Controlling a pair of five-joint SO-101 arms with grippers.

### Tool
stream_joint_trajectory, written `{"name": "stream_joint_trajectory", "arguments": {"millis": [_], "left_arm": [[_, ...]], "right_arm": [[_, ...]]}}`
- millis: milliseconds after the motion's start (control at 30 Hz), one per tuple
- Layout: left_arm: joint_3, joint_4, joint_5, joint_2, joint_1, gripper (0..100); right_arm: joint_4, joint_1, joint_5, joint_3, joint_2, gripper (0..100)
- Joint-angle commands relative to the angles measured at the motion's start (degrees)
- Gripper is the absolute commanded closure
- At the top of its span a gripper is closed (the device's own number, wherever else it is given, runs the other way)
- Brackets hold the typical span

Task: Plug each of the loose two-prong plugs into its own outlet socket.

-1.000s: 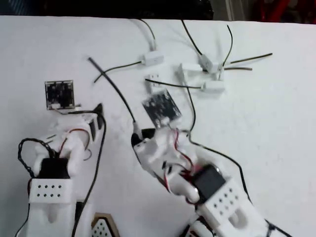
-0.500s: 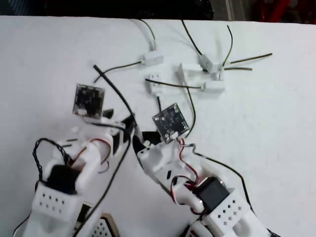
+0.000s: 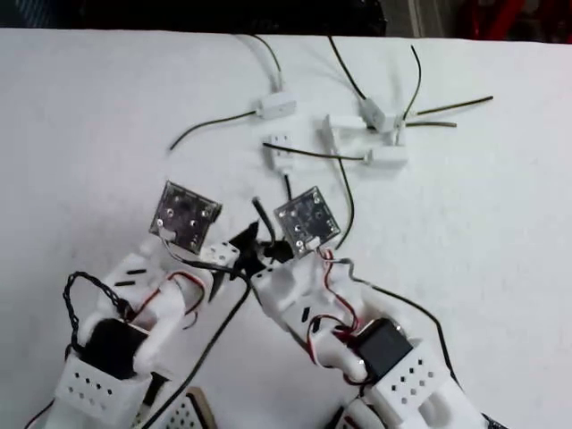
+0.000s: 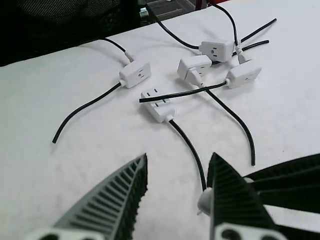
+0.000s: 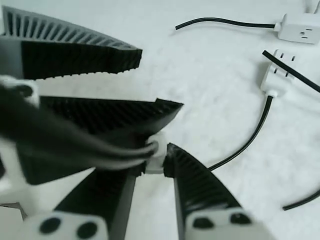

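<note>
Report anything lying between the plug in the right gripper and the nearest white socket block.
A black cord lies across the socket block's top. Between that block and the plug in the right gripper runs just the block's own cable.

plug (image 5: pixel 153 163): mostly hidden between right end effector (image 5: pixel 156 159) fingers, prongs not discernible | left arm (image 3: pixel 107 357), right arm (image 3: pixel 398 362): bases cut off by high view's bottom edge

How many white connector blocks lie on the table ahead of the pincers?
5. One block sits alone at the far side, one nearest the right pincer, three clustered together. A white piece in that pincer may be another.
</note>
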Motion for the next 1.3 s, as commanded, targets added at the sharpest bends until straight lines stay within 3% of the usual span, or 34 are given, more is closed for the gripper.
{"name": "stream_joint_trajectory", "arguments": {"millis": [0,200,400,567,900,1133,1267], "left_arm": [[-0.7,-2.7,1.3,0.0,-6.5,79],[-3.0,-3.7,1.8,8.0,-10.2,69],[-16.4,-3.7,2.0,32.7,-10.0,67],[-27.8,-3.7,2.1,53.8,-7.2,68],[-45.2,-3.3,2.1,84.2,-2.4,68],[-47.9,-3.3,1.1,89.6,2.2,74],[-47.7,-1.0,-4.6,89.8,3.5,74]], "right_arm": [[-1.4,6.9,-0.2,-0.9,-1.8,98.1],[-9.4,23.0,-3.9,-0.6,-1.3,98.1],[-15.0,36.8,-11.5,0.1,-1.3,98.1],[-21.9,43.4,-13.4,3.1,-1.3,98.1],[-22.8,45.4,-13.5,3.3,-1.3,98.1],[-22.7,45.4,-13.1,3.3,-1.3,98.1],[-22.5,45.4,-13.0,3.3,-1.3,98.1]]}}
